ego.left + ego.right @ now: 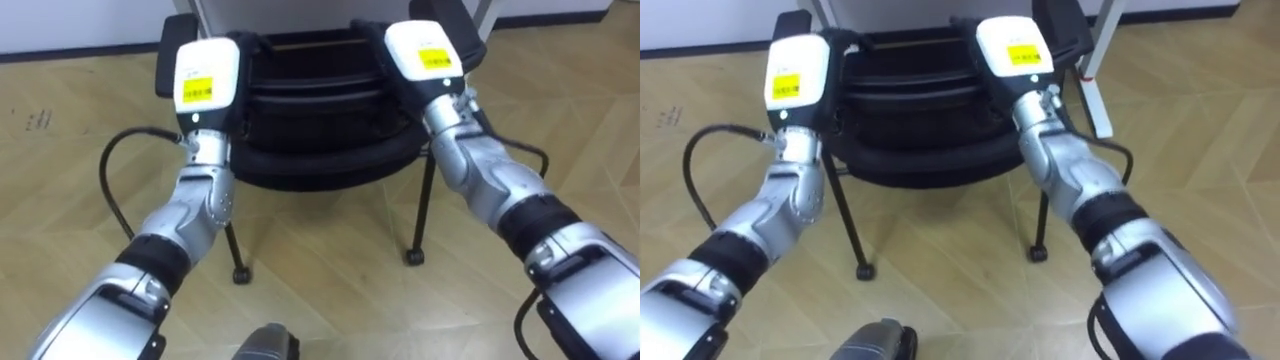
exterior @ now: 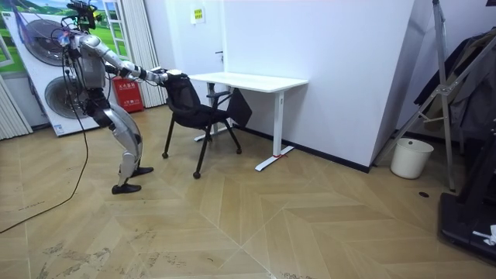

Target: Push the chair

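Observation:
A black chair point(image 1: 310, 130) on thin black legs stands right in front of me, its backrest toward me. My left hand point(image 1: 205, 75) rests against the left side of the backrest top and my right hand point(image 1: 425, 50) against the right side, both arms stretched forward. The same chair point(image 2: 190, 105) appears in the room view in front of a white desk point(image 2: 248, 80), with me leaning toward it from the room view's left, one leg set back. Both hands point(image 2: 159, 75) meet the backrest there.
The desk's white foot point(image 2: 271, 161) lies on the wooden floor beyond the chair. Behind me are a big fan point(image 2: 46, 46) and a red extinguisher point(image 2: 128, 93). A white bin point(image 2: 411, 157) and a rack stand far off at the room view's right.

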`<state>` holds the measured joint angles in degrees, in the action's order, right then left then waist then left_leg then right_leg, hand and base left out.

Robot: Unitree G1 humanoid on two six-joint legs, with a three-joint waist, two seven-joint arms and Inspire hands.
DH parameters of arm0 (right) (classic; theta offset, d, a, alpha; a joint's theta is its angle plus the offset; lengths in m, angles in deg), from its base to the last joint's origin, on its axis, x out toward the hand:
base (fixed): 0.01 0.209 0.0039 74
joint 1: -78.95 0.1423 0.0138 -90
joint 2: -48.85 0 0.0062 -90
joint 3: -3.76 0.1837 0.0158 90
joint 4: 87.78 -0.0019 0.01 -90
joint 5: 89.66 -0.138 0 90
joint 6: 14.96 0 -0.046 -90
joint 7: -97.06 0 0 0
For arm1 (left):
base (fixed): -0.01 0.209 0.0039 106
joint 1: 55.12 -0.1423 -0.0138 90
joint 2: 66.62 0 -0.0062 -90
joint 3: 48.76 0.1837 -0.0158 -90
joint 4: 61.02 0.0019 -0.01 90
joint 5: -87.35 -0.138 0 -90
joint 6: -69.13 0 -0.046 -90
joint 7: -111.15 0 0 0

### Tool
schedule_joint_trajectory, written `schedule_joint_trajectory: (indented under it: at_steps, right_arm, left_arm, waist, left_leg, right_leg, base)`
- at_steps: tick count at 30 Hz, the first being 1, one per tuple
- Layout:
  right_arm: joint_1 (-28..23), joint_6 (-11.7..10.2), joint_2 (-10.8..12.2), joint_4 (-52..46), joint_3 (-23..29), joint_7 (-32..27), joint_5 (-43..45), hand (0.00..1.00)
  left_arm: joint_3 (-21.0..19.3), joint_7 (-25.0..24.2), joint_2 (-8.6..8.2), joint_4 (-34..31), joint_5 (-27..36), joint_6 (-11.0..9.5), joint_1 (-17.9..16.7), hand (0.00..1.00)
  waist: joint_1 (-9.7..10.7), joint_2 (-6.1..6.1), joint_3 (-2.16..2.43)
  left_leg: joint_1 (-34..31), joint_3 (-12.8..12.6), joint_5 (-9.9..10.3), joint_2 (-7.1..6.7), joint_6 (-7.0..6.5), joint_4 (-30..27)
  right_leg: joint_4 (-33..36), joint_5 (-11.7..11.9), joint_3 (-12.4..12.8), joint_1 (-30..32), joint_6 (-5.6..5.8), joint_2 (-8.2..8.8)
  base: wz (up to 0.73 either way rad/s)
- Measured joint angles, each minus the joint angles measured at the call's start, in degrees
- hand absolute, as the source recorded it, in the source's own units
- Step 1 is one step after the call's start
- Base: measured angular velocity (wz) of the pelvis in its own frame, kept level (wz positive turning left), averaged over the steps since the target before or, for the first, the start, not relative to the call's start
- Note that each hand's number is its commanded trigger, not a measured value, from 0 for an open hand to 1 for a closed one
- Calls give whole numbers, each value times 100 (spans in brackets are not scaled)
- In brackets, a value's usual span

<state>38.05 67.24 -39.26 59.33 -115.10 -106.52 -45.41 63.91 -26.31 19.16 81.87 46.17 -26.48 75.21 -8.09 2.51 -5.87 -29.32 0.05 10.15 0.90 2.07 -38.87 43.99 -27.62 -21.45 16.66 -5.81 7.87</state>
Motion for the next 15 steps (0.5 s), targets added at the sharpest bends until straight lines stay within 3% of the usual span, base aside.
schedule_joint_trajectory:
  at_steps: [5,6,8,11,12,13,14,15]
  right_arm:
    - [483,204,-178,14,329,412,50,0]
    - [603,243,-345,-130,329,463,50,0]
    - [731,304,-816,-560,306,726,62,0]
    - [730,485,-1194,-1394,324,841,-56,0]
    - [732,546,-1462,-2083,422,802,-128,0]
    - [755,554,-1705,-2673,626,672,-155,0]
    - [806,586,-1782,-2862,691,573,-163,0]
    - [838,674,-1865,-3144,826,447,-164,0]
  left_arm:
    - [-215,-603,75,-34,-238,73,462,0]
    - [-219,-779,135,-191,-240,96,575,0]
    - [-225,-1090,453,-782,-378,152,632,0]
    - [-231,-1371,833,-1046,-552,267,675,0]
    - [-230,-1684,1040,-1447,-710,350,675,0]
    - [-236,-1864,1289,-2003,-787,383,674,0]
    - [-252,-1891,1441,-2338,-784,399,681,0]
    - [-445,-1870,1606,-2795,-781,396,836,0]
  waist:
    - [0,12,26]
    - [-24,10,29]
    - [-20,31,43]
    - [23,33,47]
    - [-3,45,57]
    - [-48,62,76]
    - [-45,67,93]
    - [-4,125,145]
  left_leg:
    - [3,-39,-275,22,-88,512]
    - [13,-40,-339,21,-110,635]
    - [131,-87,-449,48,-164,913]
    - [260,-139,-537,82,-196,1219]
    - [263,-161,-540,103,-203,1276]
    - [266,-156,-541,112,-204,1341]
    - [280,-154,-542,113,-206,1377]
    - [388,-116,-549,127,-217,1451]
  right_leg:
    - [-632,405,11,0,92,-142]
    - [-793,522,28,-10,126,-187]
    - [-1192,757,84,-152,178,-298]
    - [-1703,1055,205,-309,244,-425]
    - [-1878,1160,309,-314,280,-481]
    - [-2043,1265,353,-319,316,-512]
    - [-2118,1311,372,-334,340,-516]
    - [-2157,1365,419,-382,395,-516]
  base:
    - [-4]
    - [0]
    - [-7]
    - [-20]
    - [-40]
    - [-37]
    - [-24]
    - [-11]
